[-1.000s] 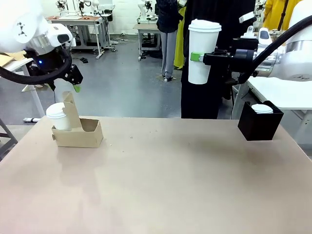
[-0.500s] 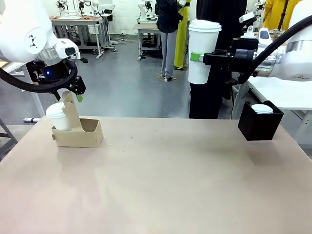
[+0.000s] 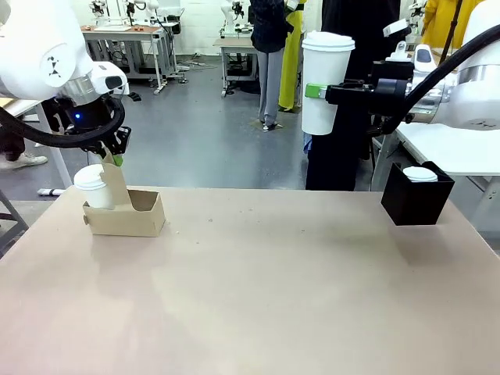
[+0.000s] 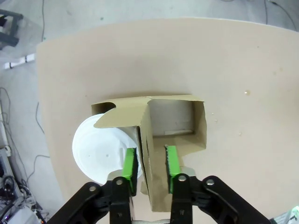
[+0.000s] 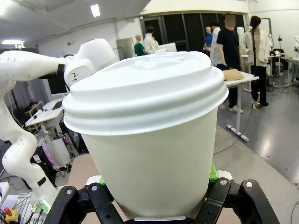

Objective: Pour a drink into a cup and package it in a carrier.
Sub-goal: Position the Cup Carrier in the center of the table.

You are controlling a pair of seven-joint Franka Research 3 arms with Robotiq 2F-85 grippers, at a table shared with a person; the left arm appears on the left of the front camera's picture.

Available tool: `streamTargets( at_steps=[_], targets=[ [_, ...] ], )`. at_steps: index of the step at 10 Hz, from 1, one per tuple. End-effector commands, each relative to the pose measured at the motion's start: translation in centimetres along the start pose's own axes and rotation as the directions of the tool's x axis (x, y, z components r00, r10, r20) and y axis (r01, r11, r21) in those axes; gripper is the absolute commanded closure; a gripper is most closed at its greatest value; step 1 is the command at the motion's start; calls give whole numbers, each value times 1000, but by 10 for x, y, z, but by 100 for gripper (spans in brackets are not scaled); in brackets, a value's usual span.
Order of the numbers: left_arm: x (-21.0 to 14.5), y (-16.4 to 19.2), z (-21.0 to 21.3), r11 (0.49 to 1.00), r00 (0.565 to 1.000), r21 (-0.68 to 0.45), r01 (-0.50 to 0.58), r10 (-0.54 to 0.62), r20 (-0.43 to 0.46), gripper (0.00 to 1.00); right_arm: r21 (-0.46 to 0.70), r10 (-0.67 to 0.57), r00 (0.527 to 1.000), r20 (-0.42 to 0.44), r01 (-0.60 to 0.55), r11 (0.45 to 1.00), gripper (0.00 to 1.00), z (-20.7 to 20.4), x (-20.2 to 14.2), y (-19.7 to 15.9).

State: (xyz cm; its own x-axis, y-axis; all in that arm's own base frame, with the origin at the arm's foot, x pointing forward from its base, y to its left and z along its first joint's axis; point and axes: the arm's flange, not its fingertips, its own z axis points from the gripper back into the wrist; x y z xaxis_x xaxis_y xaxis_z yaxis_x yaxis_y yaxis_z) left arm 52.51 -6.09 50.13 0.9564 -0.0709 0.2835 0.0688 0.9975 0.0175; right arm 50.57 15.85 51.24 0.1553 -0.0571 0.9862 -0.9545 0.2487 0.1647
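On table (image 3: pixel 273 281), carrier (image 4: pixel 127 113) tab seemingly gripped by left end effector (image 4: pixel 149 157).

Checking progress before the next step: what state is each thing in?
carrier: on table, one slot empty
small cup: lidded, seated in carrier
tall cup: lidded, upright, held aloft
left gripper: shut on carrier's handle tab
right gripper: shut on tall cup
black box: upright, white lid at top
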Motion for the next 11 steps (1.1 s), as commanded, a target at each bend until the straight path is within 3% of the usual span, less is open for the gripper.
streamTargets(
  at_steps=[1, 5, 6, 9, 11],
  targets=[
    [1, -3, 5, 999, 1000, 39, -20, 20, 2, 100, -10, 9, 1000, -3, -9, 1000, 19, -3, 5, 0],
    [4, -2, 6, 997, 999, 62, -40, 37, 39, 100, -10, 9, 1000, -3, -9, 1000, 19, -3, 5, 0],
    [0, 0, 1, 1000, 1000, 18, -2, 2, 3, 100, -10, 9, 1000, -3, -9, 1000, 19, -3, 5, 0],
    [0, 0, 0, 1000, 1000, 25, -7, 7, 6, 98, -10, 9, 1000, -3, -9, 1000, 19, -3, 5, 0],
    [-4, -5, 25, 997, 996, -20, -81, 82, 34, 98, -10, 9, 1000, -3, -9, 1000, 19, -3, 5, 0]
  ],
)
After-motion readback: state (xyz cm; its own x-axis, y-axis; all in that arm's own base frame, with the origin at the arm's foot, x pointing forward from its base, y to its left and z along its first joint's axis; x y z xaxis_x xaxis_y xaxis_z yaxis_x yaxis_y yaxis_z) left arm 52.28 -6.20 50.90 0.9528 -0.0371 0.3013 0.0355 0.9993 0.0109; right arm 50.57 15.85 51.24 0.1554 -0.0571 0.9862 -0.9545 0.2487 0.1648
